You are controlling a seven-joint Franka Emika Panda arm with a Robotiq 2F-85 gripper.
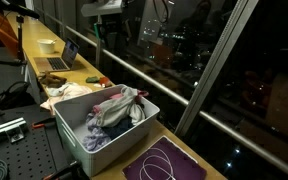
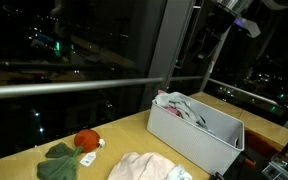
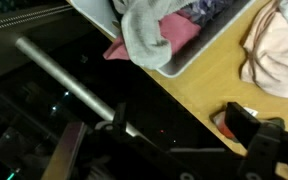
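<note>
My claw (image 3: pixel 162 142) hangs spread, empty; the clothes bin (image 3: pixel 189 60) lies beyond its tips, long side slanting across the desk (image 3: pixel 204 100).

The bin (image 1: pixel 69 140) is seen in pale grey-white. Inside it, a cloth (image 3: pixel 144 38) is shown in light grey and a garment (image 3: pixel 181 30) in pinkish red. The tabletop (image 2: pixel 119 135) is rendered in yellowish wood tones. A mat (image 1: pixel 189 170) is coloured deep purple and traced with thin white loops. A plush toy (image 2: pixel 84 140) is coloured red above green, and a loose fabric (image 2: pixel 144 168) is seen in creamy pink.
</note>
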